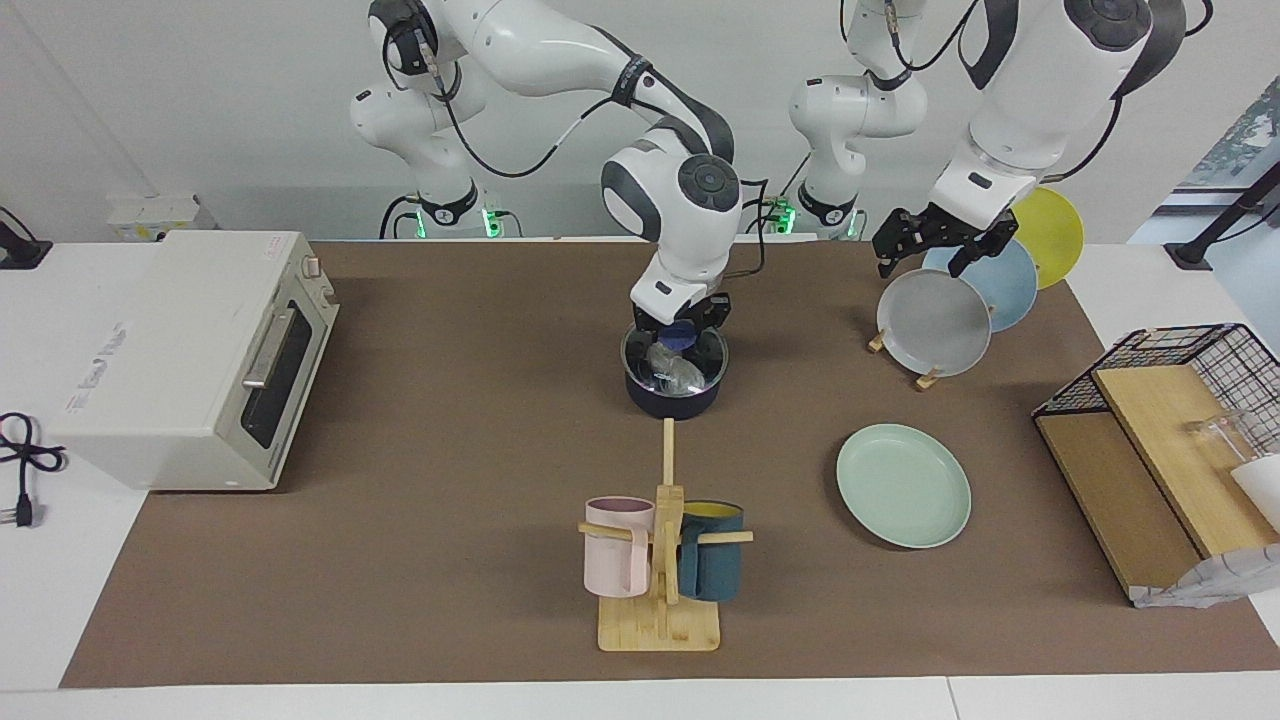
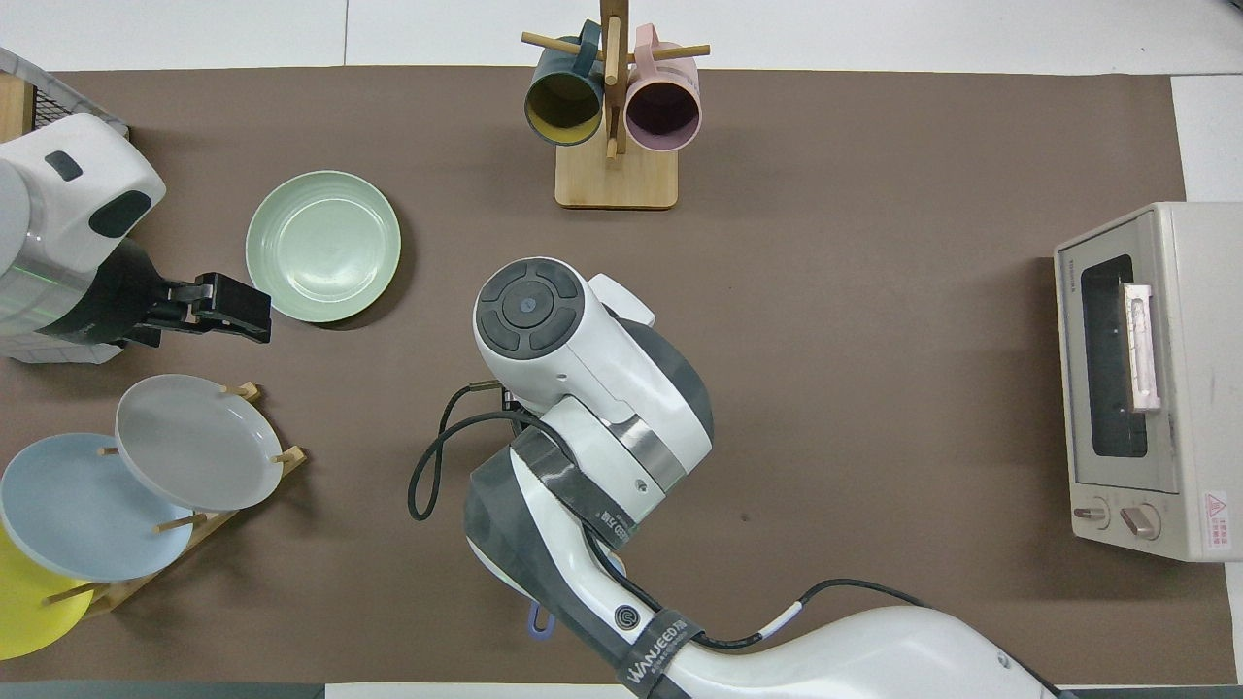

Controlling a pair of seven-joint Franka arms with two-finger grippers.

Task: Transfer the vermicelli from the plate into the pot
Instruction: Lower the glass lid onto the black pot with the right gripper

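Vermicelli [image 1: 672,370] lies in the pot [image 1: 673,395] mid-bench; the plate [image 1: 903,485] sits bare. Right end effector [image 1: 680,335], closed, hangs over the pot; left end effector [image 1: 925,245] waits wide over the plate rack [image 1: 900,355]. Risk: anything still gripped could come up with it on withdrawal.

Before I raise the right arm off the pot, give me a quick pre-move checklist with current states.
1. Vermicelli inside the pot: ok, a whitish bundle lies in it.
2. Both bundles in the pot: cannot tell, the right gripper covers part of the inside.
3. Mint-green plate emptied: ok, nothing lies on it.
4. Right gripper released: not ok, it is closed just above the pot; what it holds, if anything, cannot be told.
5. Left gripper out of the way: ok, open and waiting over the plate rack.
6. Pot upright on the mat: ok.
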